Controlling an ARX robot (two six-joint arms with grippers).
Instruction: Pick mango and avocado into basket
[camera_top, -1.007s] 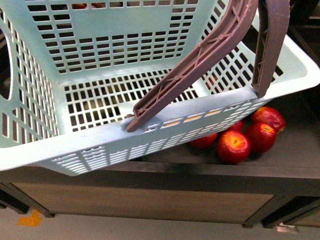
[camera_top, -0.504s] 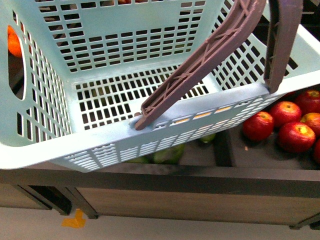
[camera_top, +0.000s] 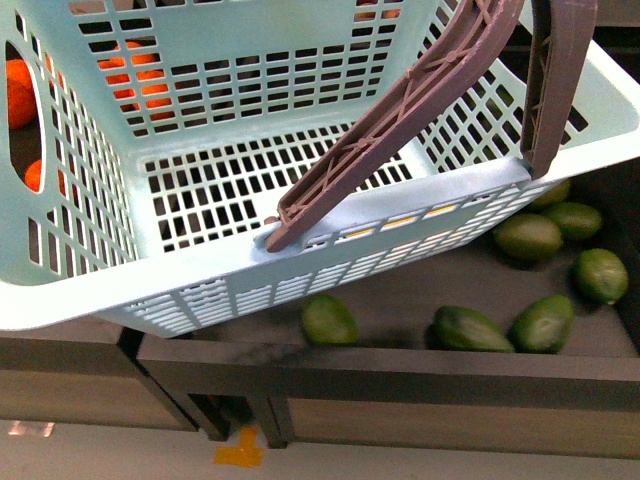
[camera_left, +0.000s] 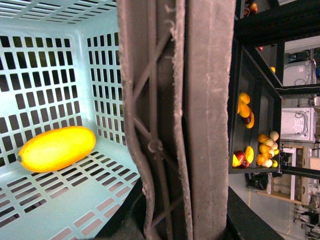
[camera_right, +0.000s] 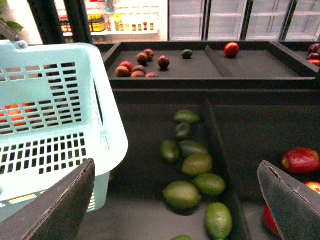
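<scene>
- Right now the mango (camera_left: 56, 148) lies on its side on the slotted floor of the basket (camera_top: 90, 295), near a corner. So that half of the job looks done.
- No avocado is in the basket that I can see. I think the step in hand is getting one.
- The basket hangs tilted in the air over the dark tabletop (camera_right: 145, 170). One brown handle (camera_left: 200, 120) fills the left wrist view, very close up.
- The left tool shows its dark fingers, one on each side of the handle, but I cannot tell if it is closed on the handle. It is my guess that it carries the basket.
- The right tool (camera_right: 176, 165) is empty. Its two dark fingers stand wide apart, one at each side of its view.
- Below it lie many green avocados in one part of the tabletop, just beside the basket. One avocado (camera_right: 182, 194) lies near the front, apart from the ones next to it.
- Red apples (camera_right: 300, 160) sit past a low wall on the other side, and oranges (camera_top: 20, 90) show through the basket wall.
- Next, I think the right tool should go down over that avocado, put a finger on each side, and close softly.
- Then it should lift the fruit over the basket rim and let go beside the mango.
- An avocado is round and smooth, so it may roll away if it gets bumped.
</scene>
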